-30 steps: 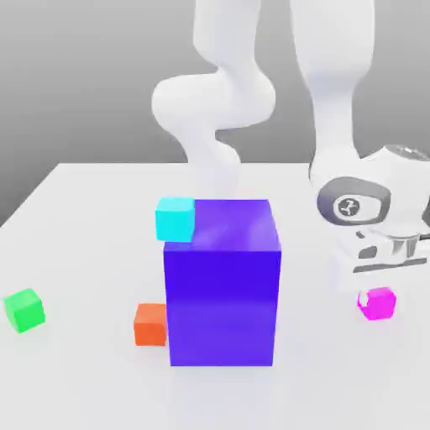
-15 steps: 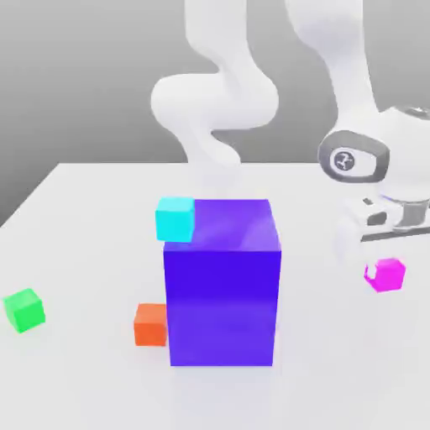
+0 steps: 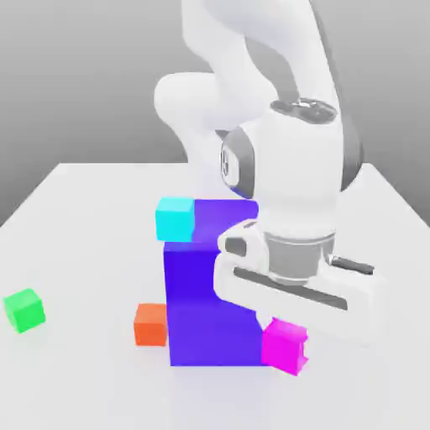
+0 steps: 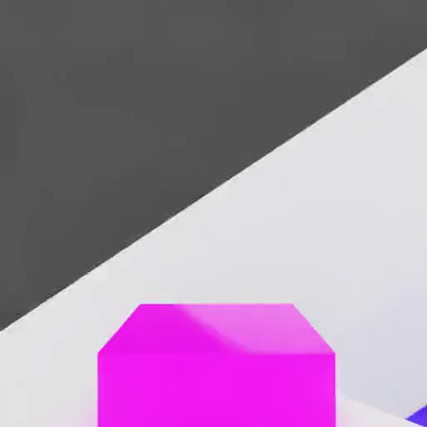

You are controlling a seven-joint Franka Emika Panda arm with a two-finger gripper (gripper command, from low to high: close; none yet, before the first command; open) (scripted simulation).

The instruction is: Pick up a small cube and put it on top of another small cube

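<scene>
Magenta cube [image 3: 284,346], clamped between the fingers [image 3: 285,323], no readable writing or brand labels

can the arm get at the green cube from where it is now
Probably not straight across: the gripper already holds the magenta cube, and the big blue block looks in the way; going over or around seems possible.

- Panda arm [image 3: 285,42] bent, w/ fwd links arched over twd ext. view's right
- wrist [image 3: 298,176] approx. upright
- gripper [image 3: 285,343] pointing dn, closed in a grip
</scene>
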